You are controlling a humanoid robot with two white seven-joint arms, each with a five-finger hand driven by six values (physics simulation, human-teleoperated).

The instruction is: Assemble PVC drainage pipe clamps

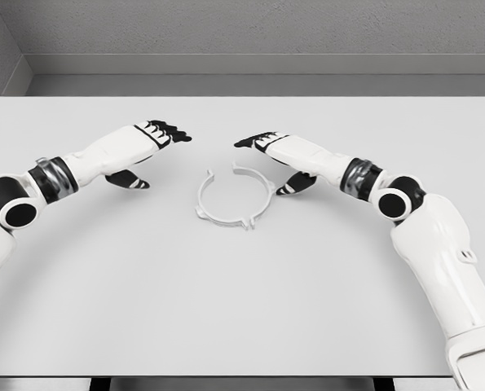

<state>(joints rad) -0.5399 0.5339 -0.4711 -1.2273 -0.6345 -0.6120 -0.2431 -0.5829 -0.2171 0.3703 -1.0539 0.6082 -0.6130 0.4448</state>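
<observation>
Two white half-ring clamp pieces lie on the table mid-scene, together forming a rough circle. The left clamp half curves along the left and bottom, with small tabs at its ends. The right clamp half curves along the top right. My left hand hovers to the upper left of the ring, fingers spread, holding nothing. My right hand hovers at the ring's upper right, just over the right half's far end, also open; its thumb points down beside the ring. I cannot tell whether it touches the piece.
The white table spans the whole view, its front edge at the bottom. A grey wall runs behind the far edge. Both forearms reach in from the sides at mid height.
</observation>
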